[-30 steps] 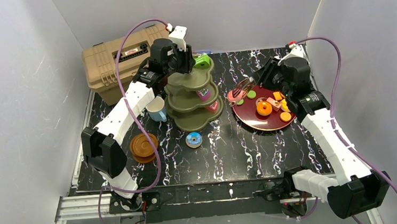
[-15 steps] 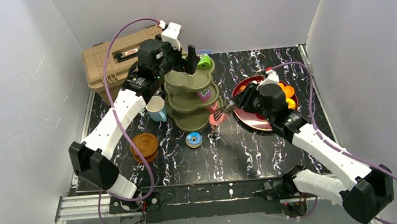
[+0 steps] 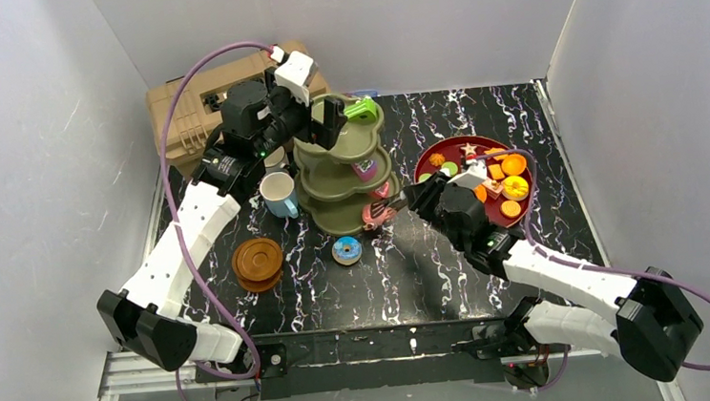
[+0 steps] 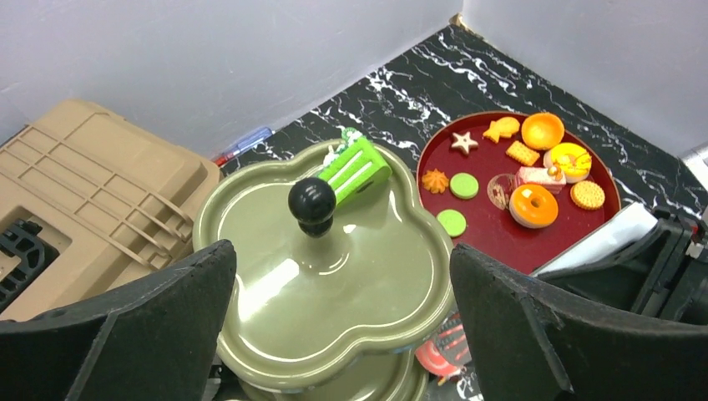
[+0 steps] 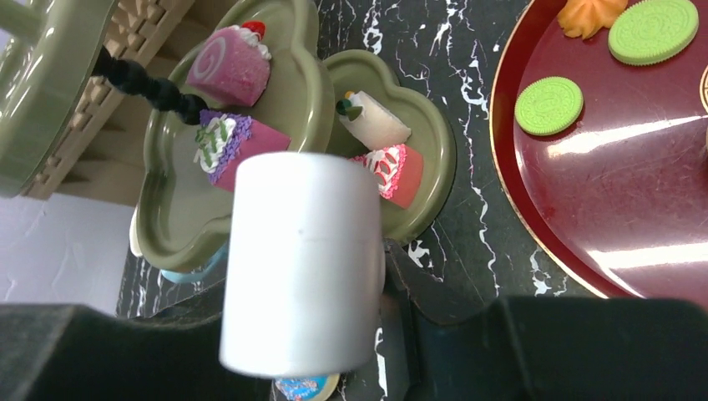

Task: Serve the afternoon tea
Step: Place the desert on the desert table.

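The olive-green three-tier stand (image 3: pixel 334 219) rises at the back centre. A green cake (image 4: pixel 357 167) lies on its top tier (image 4: pixel 275 251) beside the black knob (image 4: pixel 311 200). My left gripper (image 4: pixel 338 276) hangs open above that tier, holding nothing. My right gripper (image 5: pixel 300 284) is shut on the smooth white handle of tongs that hold a pink sweet. The sweet hovers at the bottom tier's (image 5: pixel 434 142) right edge. The lower tiers carry a pink roll (image 5: pixel 230 65), a purple cake (image 5: pixel 238 142), a white cake (image 5: pixel 373 121) and a red cake (image 5: pixel 399 174).
A red tray (image 4: pixel 493 242) of several toy sweets lies to the right. A light-blue mug (image 3: pixel 279 195), stacked brown saucers (image 3: pixel 257 263) and a blue donut (image 3: pixel 346 250) sit left and in front of the stand. The tan toolbox (image 3: pixel 186 108) stands at the back left.
My left gripper has opened, left the green cake on the top tier and risen. The right arm swung from the red tray over to the stand, carrying a pink sweet in white-handled tongs.
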Robot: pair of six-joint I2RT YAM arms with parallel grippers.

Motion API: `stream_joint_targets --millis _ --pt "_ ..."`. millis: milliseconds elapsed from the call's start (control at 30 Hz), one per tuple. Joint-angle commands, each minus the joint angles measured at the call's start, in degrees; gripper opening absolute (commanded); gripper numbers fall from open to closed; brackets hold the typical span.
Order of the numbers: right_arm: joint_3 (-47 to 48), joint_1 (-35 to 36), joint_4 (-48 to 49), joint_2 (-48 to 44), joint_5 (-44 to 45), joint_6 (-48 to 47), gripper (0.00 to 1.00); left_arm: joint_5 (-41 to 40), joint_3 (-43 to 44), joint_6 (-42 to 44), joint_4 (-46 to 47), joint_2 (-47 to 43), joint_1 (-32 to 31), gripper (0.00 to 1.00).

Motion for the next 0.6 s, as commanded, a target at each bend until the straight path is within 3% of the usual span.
stream_joint_targets --millis 0,433,500,567 --pt "-1.8 0.8 14.4 0.8 7.2 4.6 0.01 1.5 -1.6 2.1 -2.3 -2.7 0.1 0.98" --pt "-1.1 2.7 19.3 9.7 8.0 8.3 0.06 1.5 -1.9 2.7 -4.9 -5.0 0.3 0.98" --pt "-0.7 3.2 19.2 10.8 7.9 8.3 0.14 1.4 -1.7 2.7 -4.9 -5.2 0.5 0.98" --pt "-0.2 3.4 17.8 11.1 8.2 8.1 0.28 1.4 -1.5 2.5 -5.1 -5.2 0.8 0.98"
